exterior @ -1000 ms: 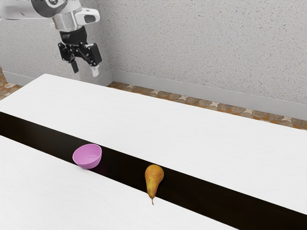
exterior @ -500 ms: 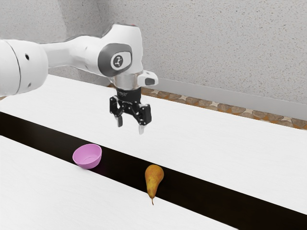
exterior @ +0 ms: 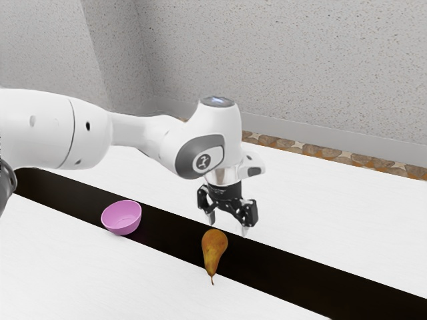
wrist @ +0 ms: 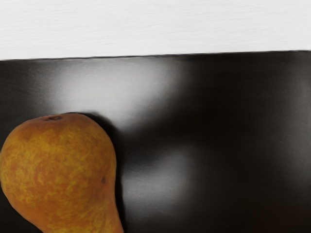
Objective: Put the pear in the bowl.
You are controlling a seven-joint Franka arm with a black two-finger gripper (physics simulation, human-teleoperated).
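Nearest me, at the lower middle of the exterior view, the pear lies across the dark stripe of the white tabletop, its stem end pointing toward the bottom of the frame. The pink bowl sits well apart, toward the exterior view's left. Just past the pear's broad end I have my gripper, pointing down, jaws apart. The wrist view shows the pear at lower left. Farthest back stands the speckled wall.
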